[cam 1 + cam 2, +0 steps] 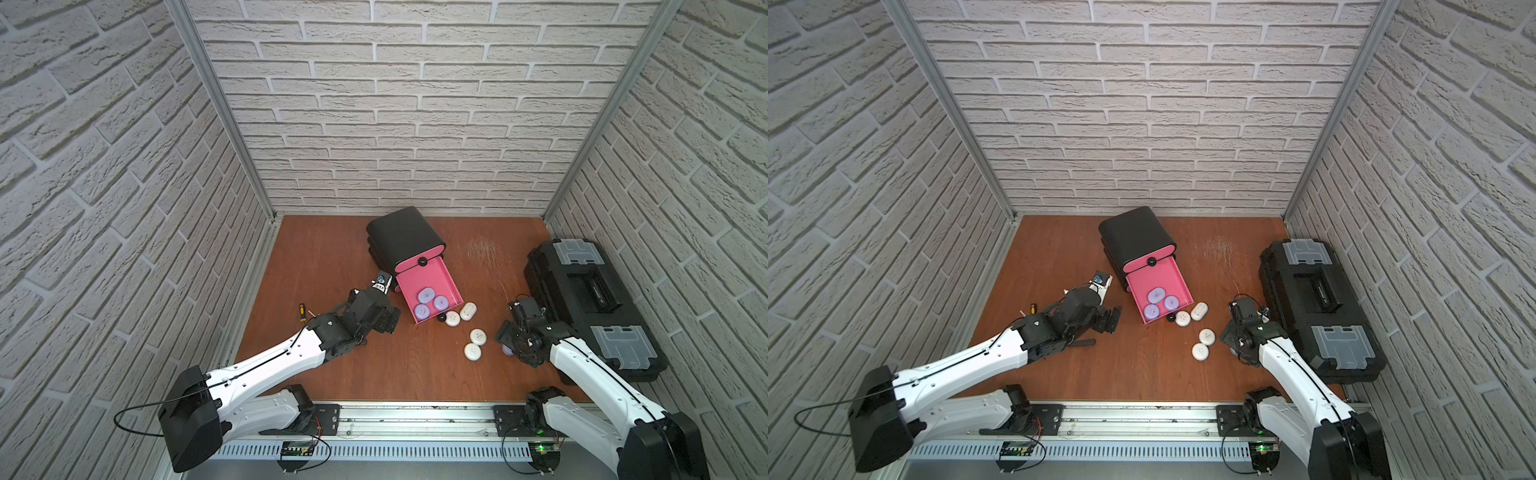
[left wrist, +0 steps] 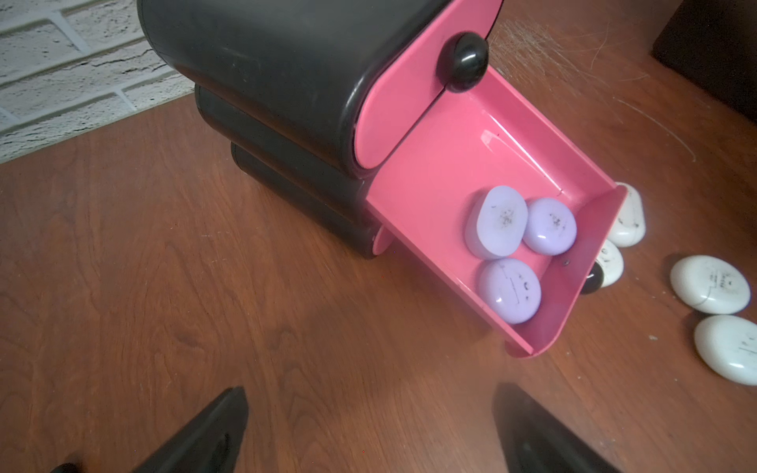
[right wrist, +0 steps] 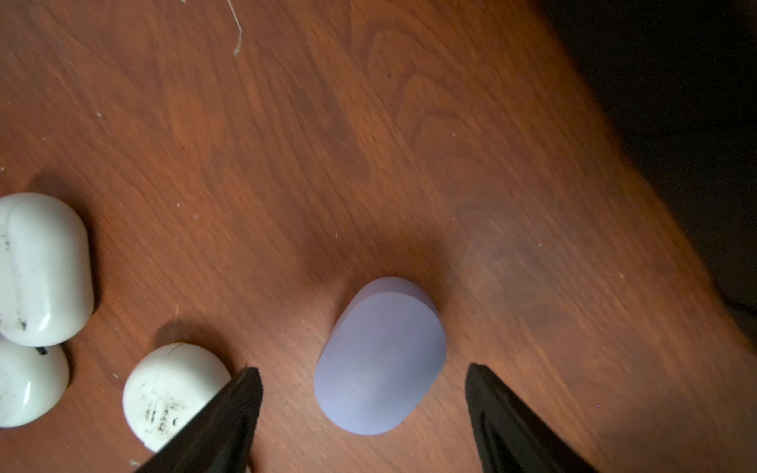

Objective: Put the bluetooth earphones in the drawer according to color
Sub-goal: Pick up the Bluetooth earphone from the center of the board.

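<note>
Right claw (image 3: 361, 368) is straddling the lavender case (image 3: 379, 360), open, not gripping, bound for the drawer (image 2: 471, 135); left claw (image 2: 371, 389) is hanging open, empty

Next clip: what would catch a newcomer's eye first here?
The pink drawer, pulled out of the black cabinet mid-table, holds three lavender cases. Four white cases lie scattered on the table just beyond its front. The right tool stands open astride a fourth lavender case near the black toolbox.
</note>
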Controlling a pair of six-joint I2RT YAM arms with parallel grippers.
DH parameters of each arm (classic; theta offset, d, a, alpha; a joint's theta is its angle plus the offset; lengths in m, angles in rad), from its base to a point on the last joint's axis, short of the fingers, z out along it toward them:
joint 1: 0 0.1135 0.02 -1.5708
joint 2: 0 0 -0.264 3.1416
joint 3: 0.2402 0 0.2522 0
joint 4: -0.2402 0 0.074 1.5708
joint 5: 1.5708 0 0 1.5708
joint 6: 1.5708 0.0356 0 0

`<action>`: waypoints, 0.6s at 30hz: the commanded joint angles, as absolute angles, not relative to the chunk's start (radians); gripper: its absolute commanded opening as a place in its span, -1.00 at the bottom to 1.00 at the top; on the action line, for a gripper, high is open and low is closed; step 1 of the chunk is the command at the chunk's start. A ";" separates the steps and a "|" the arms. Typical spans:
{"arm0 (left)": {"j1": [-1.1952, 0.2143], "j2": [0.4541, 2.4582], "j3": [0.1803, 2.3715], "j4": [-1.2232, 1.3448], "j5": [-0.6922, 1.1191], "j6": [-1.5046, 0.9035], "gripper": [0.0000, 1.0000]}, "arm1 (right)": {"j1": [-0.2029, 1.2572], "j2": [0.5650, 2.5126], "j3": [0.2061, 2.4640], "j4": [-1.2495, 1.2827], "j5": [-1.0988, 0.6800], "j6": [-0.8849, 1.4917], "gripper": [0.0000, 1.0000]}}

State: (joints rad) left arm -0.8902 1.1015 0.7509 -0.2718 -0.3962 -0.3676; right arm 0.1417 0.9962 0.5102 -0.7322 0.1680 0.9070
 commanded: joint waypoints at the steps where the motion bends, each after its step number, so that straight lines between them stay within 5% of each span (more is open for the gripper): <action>1: -0.881 1.103 0.745 -0.231 -0.405 -0.358 0.97 | 0.110 1.029 0.515 -0.689 0.123 0.914 0.56; 18: -0.879 1.128 0.743 -0.223 -0.424 -0.352 0.97 | 0.070 1.232 0.538 -0.619 -0.003 0.892 -0.15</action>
